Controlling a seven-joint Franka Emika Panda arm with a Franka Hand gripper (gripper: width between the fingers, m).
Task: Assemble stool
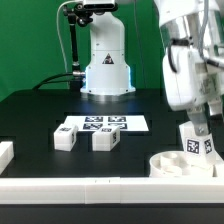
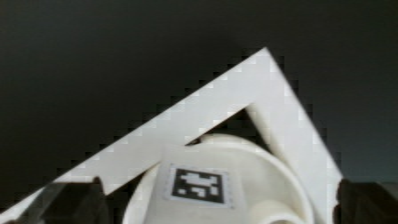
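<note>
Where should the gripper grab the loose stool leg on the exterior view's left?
Pinch that stool leg across its side faces, coming straight down: it lies flat on the table, and the gap to the other loose leg leaves finger room.

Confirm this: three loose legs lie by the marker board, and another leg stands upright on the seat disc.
Not three: the exterior view shows two loose legs by the marker board. Another leg does stand upright on the seat disc.
</note>
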